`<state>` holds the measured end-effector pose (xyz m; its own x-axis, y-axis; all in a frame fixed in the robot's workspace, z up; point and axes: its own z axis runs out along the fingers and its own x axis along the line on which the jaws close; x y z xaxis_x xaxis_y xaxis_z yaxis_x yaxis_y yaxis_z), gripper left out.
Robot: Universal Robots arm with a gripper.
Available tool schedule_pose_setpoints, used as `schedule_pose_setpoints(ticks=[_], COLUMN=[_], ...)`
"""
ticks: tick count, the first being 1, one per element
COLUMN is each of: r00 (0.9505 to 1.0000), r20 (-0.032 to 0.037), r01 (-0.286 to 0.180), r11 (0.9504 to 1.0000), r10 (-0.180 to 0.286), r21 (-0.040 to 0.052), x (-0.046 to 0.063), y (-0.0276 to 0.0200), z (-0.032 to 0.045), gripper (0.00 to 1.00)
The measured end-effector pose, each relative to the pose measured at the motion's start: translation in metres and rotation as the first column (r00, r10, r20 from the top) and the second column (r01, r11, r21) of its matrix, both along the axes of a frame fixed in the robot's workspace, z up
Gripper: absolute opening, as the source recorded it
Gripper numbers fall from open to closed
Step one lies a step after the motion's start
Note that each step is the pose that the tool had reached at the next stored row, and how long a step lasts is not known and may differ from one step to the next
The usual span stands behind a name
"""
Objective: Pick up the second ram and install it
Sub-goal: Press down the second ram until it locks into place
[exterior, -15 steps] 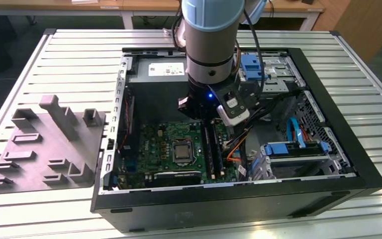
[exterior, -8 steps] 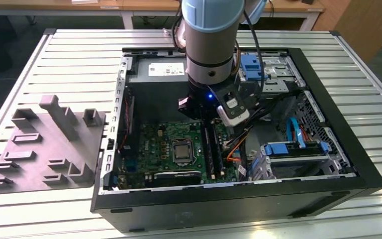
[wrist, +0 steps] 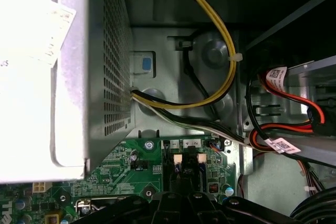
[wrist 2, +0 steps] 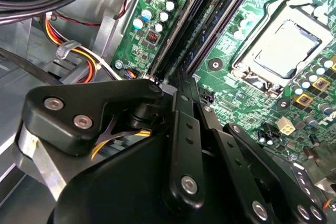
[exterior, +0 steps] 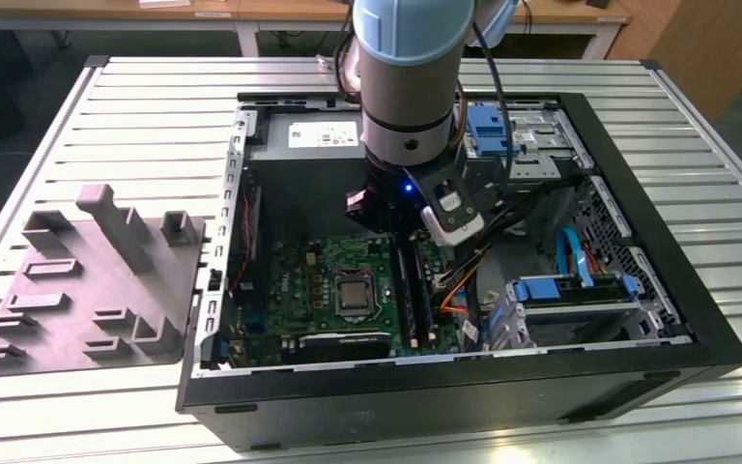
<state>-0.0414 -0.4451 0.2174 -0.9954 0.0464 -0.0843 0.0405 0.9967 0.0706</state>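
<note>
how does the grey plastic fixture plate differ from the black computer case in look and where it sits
The grey moulded plastic fixture plate lies flat and low on the slatted metal table, at the exterior view's left; the black open computer case is a far larger deep box beside it. The plate carries bare slots and upright posts; the case holds a green motherboard, with the arm reaching into it. Both rest on the table.

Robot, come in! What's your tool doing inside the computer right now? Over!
Tool low over the memory slots on the motherboard. Ram hard to tell from the slots. Wires bunched beside the board.
</note>
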Motion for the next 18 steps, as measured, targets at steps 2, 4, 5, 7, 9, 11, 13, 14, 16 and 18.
schedule_pose_setpoints(ticks=[2, 4, 5, 7, 9, 11, 13, 14, 16, 18], r00=[1.0, 1.0, 1.0, 1.0, 1.0, 1.0, 1.0, 1.0, 1.0, 1.0], r20=[0.0, 0.0, 0.0, 0.0, 0.0005, 0.0, 0.0001, 0.0, 0.0, 0.0001], r01=[0.0, 0.0, 0.0, 0.0, 0.0, 0.0, 0.0, 0.0, 0.0, 0.0], r11=[1.0, 1.0, 1.0, 1.0, 1.0, 1.0, 1.0, 1.0, 1.0, 1.0], r10=[0.0, 0.0, 0.0, 0.0, 0.0, 0.0, 0.0, 0.0, 0.0, 0.0], r21=[0.0, 0.0, 0.0, 0.0, 0.0013, 0.0, 0.0, -0.0002, -0.0005, -0.0005], x=[0.0, 0.0, 0.0, 0.0, 0.0, 0.0, 0.0, 0.0, 0.0, 0.0], y=[0.0, 0.0, 0.0, 0.0, 0.0002, 0.0, 0.0, 0.0, 0.0, 0.0001], z=[0.0, -0.0003, -0.0004, -0.0001, 0.003, 0.0086, 0.0133, 0.0156, 0.0178, 0.0178], gripper=[0.1, 0.1, 0.1, 0.1, 0.1, 0.1, 0.1, 0.1, 0.1, 0.1])
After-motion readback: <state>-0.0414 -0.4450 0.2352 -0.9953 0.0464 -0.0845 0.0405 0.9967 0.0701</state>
